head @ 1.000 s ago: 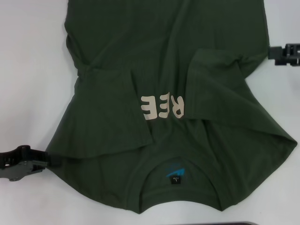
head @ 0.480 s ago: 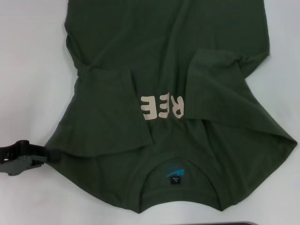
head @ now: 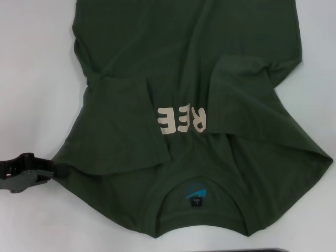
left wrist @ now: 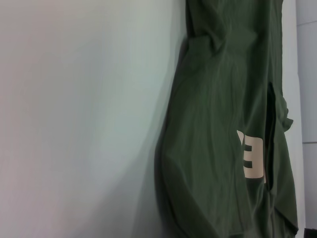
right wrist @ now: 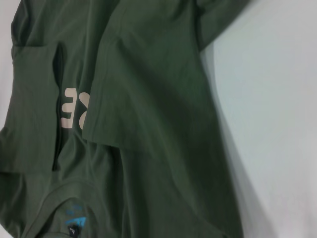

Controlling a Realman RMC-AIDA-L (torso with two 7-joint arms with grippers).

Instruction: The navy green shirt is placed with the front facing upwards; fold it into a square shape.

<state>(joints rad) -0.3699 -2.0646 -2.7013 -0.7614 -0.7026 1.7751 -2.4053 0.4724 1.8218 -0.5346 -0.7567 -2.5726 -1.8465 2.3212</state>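
Note:
The navy green shirt [head: 184, 58] lies front up on the white table, collar toward me. Both sleeves are folded inward over the chest, the left sleeve [head: 121, 126] and the right sleeve [head: 241, 94], so only the cream letters "REE" [head: 182, 119] show. A blue neck label [head: 195, 193] sits inside the collar. My left gripper [head: 52, 170] is at the shirt's near-left shoulder edge, touching the cloth. The left wrist view shows the shirt's [left wrist: 218, 124] side edge, and the right wrist view shows the shirt [right wrist: 148, 99] with its folded sleeve. My right gripper is out of view.
Bare white table [head: 31, 79] lies to the left of the shirt, and a strip of it [head: 320, 94] to the right. A dark strip [head: 262, 250] shows at the table's near edge.
My right gripper, at the far right edge a second ago, has left the view. The left gripper has shifted slightly away from me along the shirt's shoulder edge. The shirt has not moved.

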